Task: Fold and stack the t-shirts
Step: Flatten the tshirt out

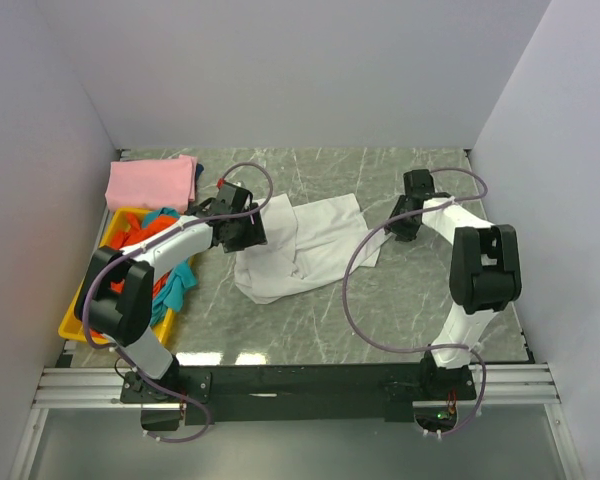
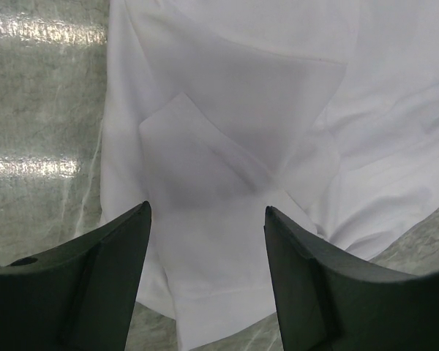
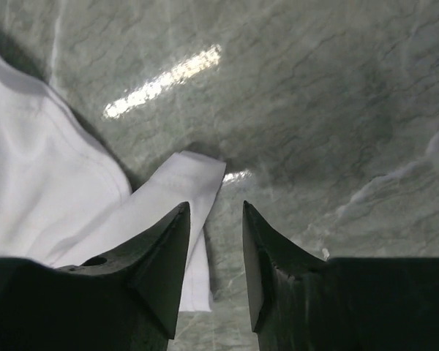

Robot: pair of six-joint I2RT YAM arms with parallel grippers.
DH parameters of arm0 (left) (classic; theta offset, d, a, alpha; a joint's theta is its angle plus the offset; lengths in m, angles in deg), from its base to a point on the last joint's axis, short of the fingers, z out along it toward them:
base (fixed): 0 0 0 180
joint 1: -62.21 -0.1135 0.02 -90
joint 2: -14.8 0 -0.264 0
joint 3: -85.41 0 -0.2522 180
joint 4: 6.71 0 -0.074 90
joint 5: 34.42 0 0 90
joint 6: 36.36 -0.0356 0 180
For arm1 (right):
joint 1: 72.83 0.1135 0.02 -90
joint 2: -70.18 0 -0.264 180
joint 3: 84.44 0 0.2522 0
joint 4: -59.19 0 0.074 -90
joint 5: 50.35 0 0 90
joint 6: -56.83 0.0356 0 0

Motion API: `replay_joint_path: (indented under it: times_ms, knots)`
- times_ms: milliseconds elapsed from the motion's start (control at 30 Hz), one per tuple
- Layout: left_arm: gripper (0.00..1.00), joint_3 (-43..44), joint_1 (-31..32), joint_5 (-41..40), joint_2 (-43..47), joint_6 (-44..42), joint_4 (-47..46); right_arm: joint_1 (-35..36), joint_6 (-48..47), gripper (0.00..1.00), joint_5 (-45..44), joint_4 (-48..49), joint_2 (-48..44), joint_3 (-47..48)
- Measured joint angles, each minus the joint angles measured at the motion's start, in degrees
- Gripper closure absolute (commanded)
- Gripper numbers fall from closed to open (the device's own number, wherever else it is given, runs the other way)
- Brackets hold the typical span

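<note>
White cloth fills the middle of the top view: the white t-shirt [image 1: 300, 250] lies spread but rumpled on the grey-green marbled desk [image 1: 420, 300], between the two arms. The left tool [image 1: 250, 232] sits over the shirt's left edge, and the right tool [image 1: 400, 228] is just beside its right corner. At the far left corner a pink t-shirt [image 1: 152, 182] lies folded flat. Just near of it stands a yellow tray [image 1: 73, 318] holding a teal t-shirt [image 1: 183, 282] and an orange-red t-shirt [image 1: 158, 290] in a loose heap, with teal cloth spilling over the tray's right rim.

From the left wrist, the two dark fingers stand wide apart with nothing between them. Below them the white shirt covers nearly the whole view, with a folded flap showing as overlapping layers in the gap. Bare desk shows on the left and at the lower right corner.

From the right wrist, the fingers stand close together with a narrow gap, and some white shirt and desk show between them. A narrow hemmed end of the white shirt lies on the desk and passes under the left finger. The rest of the shirt is off to the left, and the right side of the view is bare, glossy desk.
</note>
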Motion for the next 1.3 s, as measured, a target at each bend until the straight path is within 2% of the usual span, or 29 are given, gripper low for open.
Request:
replay_joint_path:
  times_ms: [500, 600, 700, 900, 1133, 1300]
  knots:
    - [0.32, 0.5, 0.0, -0.2, -0.3, 0.0, 1.2, -1.1, -0.6, 0.66, 1.9, 2.2, 6.1, 3.1]
    - [0.32, 0.5, 0.0, -0.2, -0.3, 0.0, 1.2, -1.1, -0.6, 0.71, 2.5, 2.8, 6.7, 3.6]
    - [0.32, 0.5, 0.0, -0.2, -0.3, 0.0, 1.2, -1.1, -0.7, 0.77, 2.7, 3.0, 7.0, 3.9]
    - [0.32, 0.6, 0.0, 0.0, -0.8, -0.1, 1.0, -1.1, -1.2, 1.00, 3.7, 2.5, 8.9, 6.4]
    - [0.39, 3.8, 0.0, 0.0, -6.0, -1.5, 1.0, -1.1, -1.4, 1.00, 3.6, 1.4, 7.9, 6.0]
    - [0.41, 5.8, 0.0, 0.1, -8.5, -1.9, 0.7, -1.2, -1.4, 1.00, 3.4, -0.3, 3.0, 2.6]
